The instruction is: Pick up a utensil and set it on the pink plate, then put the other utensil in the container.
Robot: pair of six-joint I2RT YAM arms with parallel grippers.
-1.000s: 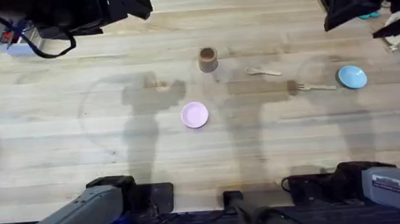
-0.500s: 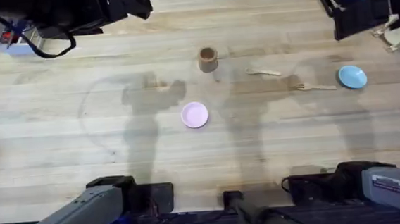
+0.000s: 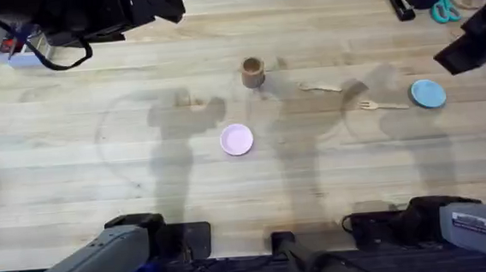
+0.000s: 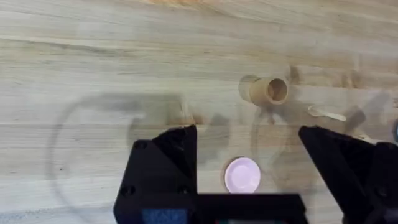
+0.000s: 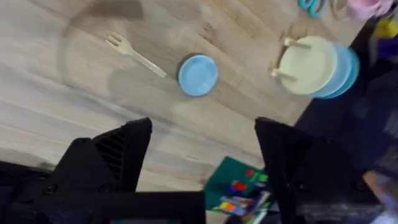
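Both arms wear grey casings over black joints near the counter (image 3: 75, 190) edge. The right arm's casing carries a white label. Each hand (image 4: 249, 171) has broad, matte black, wedge-shaped fingers (image 5: 118, 155).

Both arms are raised high over the tabletop (image 3: 101, 189) with their bases at its near edge, the left gripper (image 4: 249, 165) and the right gripper (image 5: 202, 155) each facing down with black fingers (image 4: 165, 162) spread wide apart (nothing between them).
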